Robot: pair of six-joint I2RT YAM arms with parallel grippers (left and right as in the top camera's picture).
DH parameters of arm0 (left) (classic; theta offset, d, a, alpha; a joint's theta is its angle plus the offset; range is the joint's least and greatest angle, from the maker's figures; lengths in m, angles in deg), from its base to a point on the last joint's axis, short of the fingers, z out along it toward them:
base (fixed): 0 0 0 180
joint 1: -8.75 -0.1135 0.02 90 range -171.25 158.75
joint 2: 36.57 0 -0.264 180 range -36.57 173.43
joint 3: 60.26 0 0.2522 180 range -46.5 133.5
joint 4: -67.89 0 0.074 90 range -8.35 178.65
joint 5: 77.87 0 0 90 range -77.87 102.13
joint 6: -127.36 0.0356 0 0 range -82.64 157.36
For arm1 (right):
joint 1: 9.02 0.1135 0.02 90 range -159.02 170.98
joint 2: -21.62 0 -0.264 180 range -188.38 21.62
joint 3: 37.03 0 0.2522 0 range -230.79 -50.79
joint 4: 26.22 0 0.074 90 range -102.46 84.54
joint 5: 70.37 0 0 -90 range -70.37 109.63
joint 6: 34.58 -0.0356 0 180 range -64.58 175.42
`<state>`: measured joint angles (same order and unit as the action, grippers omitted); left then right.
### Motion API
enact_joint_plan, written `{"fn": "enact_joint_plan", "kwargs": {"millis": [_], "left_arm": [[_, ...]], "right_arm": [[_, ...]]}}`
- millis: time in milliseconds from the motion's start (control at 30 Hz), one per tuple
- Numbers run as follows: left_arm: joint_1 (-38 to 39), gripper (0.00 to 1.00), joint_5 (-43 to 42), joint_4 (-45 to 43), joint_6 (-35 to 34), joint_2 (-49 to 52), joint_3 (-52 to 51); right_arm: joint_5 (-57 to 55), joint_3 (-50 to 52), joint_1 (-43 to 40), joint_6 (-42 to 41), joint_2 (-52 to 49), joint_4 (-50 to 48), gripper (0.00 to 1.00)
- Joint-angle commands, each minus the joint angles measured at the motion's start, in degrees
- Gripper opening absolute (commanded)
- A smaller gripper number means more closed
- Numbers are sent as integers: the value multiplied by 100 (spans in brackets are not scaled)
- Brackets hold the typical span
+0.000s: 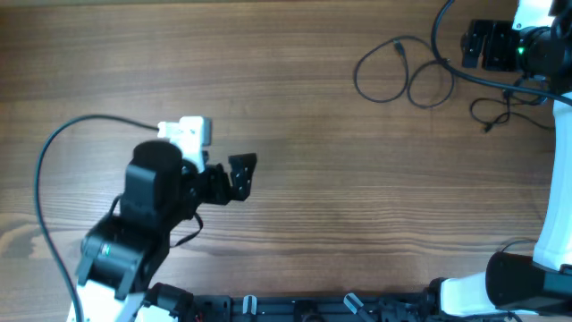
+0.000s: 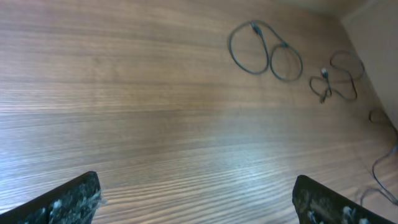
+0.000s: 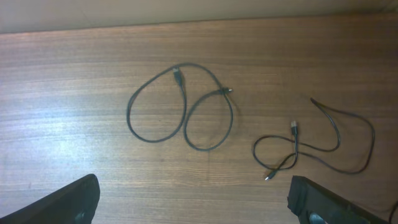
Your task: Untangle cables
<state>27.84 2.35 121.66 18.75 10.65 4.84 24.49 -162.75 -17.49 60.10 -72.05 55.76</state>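
Three thin dark cables lie on the wooden table at the right, apart from each other. The first cable (image 1: 409, 87) forms two side-by-side loops; it shows in the right wrist view (image 3: 177, 76) and the left wrist view (image 2: 254, 26). The second cable (image 1: 489, 126) lies loosely bent to the right of it (image 3: 294, 129) (image 2: 324, 73). My right gripper (image 1: 475, 45) (image 3: 194, 183) is open and empty, hovering just beyond the cables. My left gripper (image 1: 239, 176) (image 2: 196, 180) is open and empty, far to the left of them.
Thicker black arm wires (image 1: 447, 54) (image 1: 54, 143) run near the right arm and arc round the left arm. The table's right edge (image 1: 561, 134) is close to the second cable. Dark rail hardware lines the front edge (image 1: 295, 309).
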Motion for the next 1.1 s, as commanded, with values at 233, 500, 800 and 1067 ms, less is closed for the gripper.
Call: {"fn": "enact_joint_plan", "kwargs": {"millis": [233, 500, 800, 1067], "left_arm": [[-955, 100, -481, -3709, 1530, -2789, -3390], [-1611, 100, -201, -4898, 1517, -4315, -4756], [-1648, 100, 1097, -3960, 339, -4706, -5099], [-1676, 100, 1032, -3574, 334, -4706, -5099]], "right_arm": [[-42, -9, -17, 74, -2, -24, 100], [-42, -9, -17, 70, -2, -24, 100], [-42, -9, -17, 72, -2, -24, 100], [-42, -9, -17, 72, -2, -24, 100]]}}
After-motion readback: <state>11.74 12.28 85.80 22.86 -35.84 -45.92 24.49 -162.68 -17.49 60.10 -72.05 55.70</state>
